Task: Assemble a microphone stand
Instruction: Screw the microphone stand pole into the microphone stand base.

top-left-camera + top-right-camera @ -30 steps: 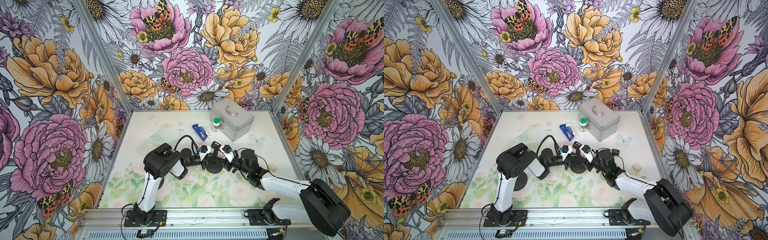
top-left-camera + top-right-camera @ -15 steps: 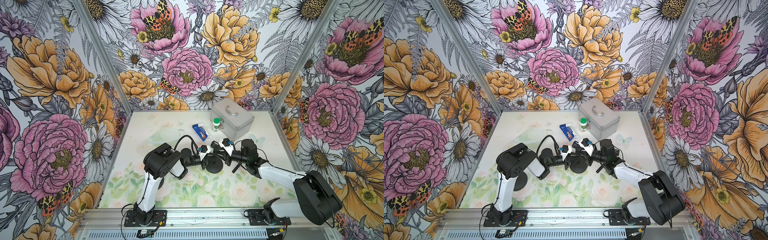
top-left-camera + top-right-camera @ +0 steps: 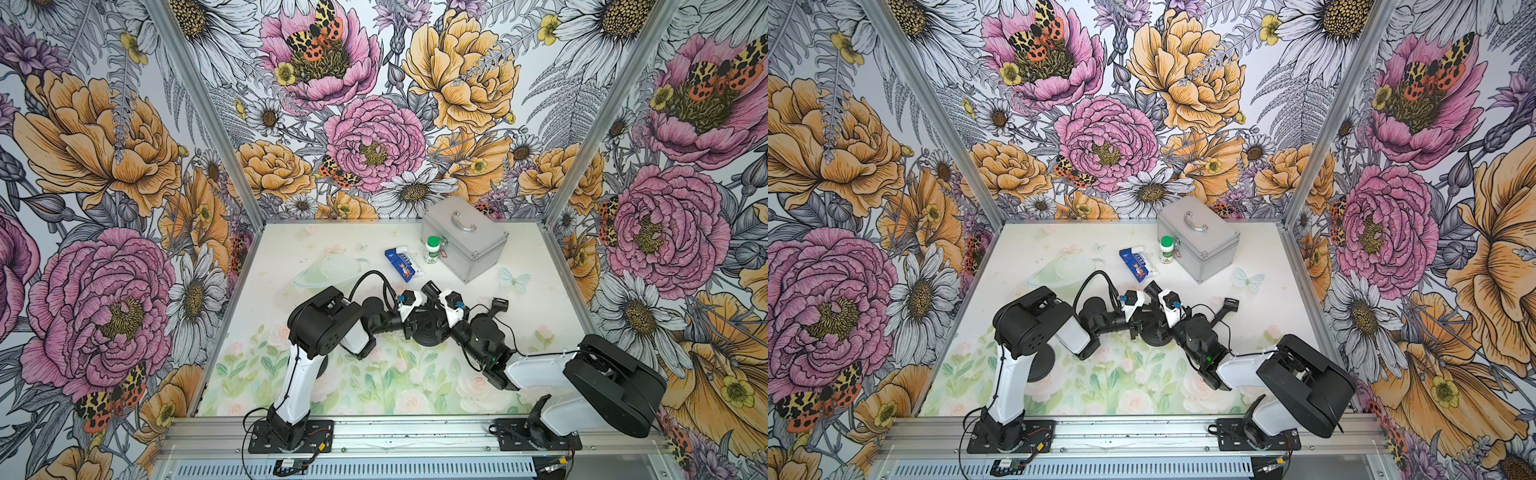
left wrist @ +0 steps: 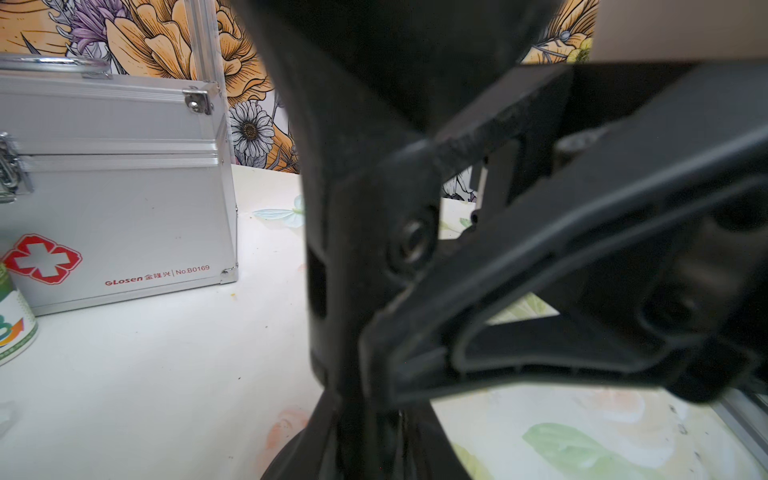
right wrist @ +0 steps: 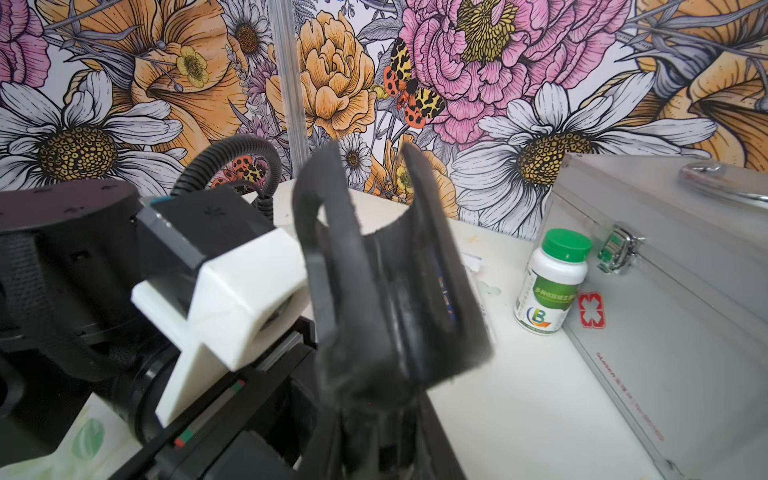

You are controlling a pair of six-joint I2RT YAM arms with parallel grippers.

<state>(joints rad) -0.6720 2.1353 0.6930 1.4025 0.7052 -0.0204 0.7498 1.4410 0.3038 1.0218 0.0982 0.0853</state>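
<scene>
The microphone stand's round black base (image 3: 428,336) (image 3: 1152,337) rests mid-table, with its black post (image 4: 353,249) rising from it. My left gripper (image 3: 415,321) (image 4: 374,436) is shut low on that post. A black U-shaped microphone clip (image 3: 430,287) (image 3: 1153,287) (image 5: 374,270) stands above the post, open end up. Reaching in from the opposite side, my right gripper (image 3: 439,319) (image 5: 374,436) is shut on the clip's lower end. The joint between clip and post is hidden by the fingers.
A silver first-aid case (image 3: 465,239) stands at the back right. A green-capped white bottle (image 3: 432,249) and a blue carton (image 3: 400,266) are just to the left of it. Floral walls close in the left, back and right sides.
The right forearm swung toward the back of the table and came forward again, its gripper staying at the stand and closing on the clip. The left arm has not moved.
</scene>
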